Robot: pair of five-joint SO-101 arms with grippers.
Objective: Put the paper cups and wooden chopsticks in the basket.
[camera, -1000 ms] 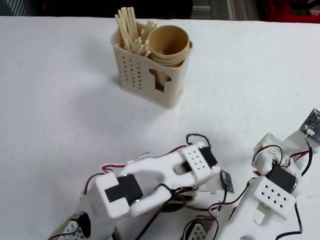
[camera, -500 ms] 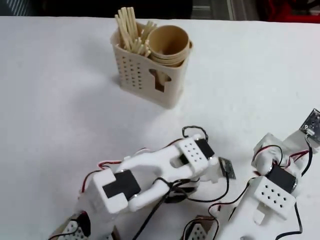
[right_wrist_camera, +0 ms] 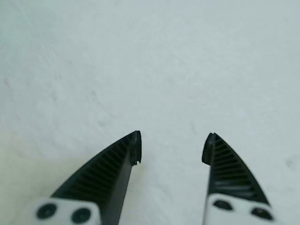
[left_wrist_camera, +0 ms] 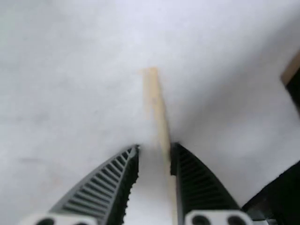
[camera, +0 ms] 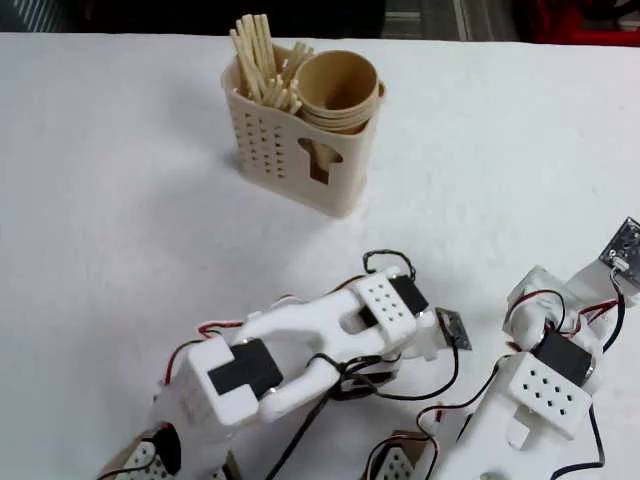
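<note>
Basket (camera: 300, 165) stands toward the far side of the table (camera: 120, 220). A bundle of wooden chopsticks (camera: 258, 55) is upright inside it, beside nested paper cups (camera: 340, 85), so most of the task looks done. One stray chopstick (left_wrist_camera: 154, 98) lies flat on the table. The left gripper (left_wrist_camera: 154, 147) is set astride it, jaws narrowed but not clenched. The stick sits against one finger with a gap on the other side, probably lined up for a pinch, though the blur leaves actual contact uncertain. The right gripper (right_wrist_camera: 172, 140) hangs low over bare table, jaws spread and holding nothing, presumably parked out of the way.
</note>
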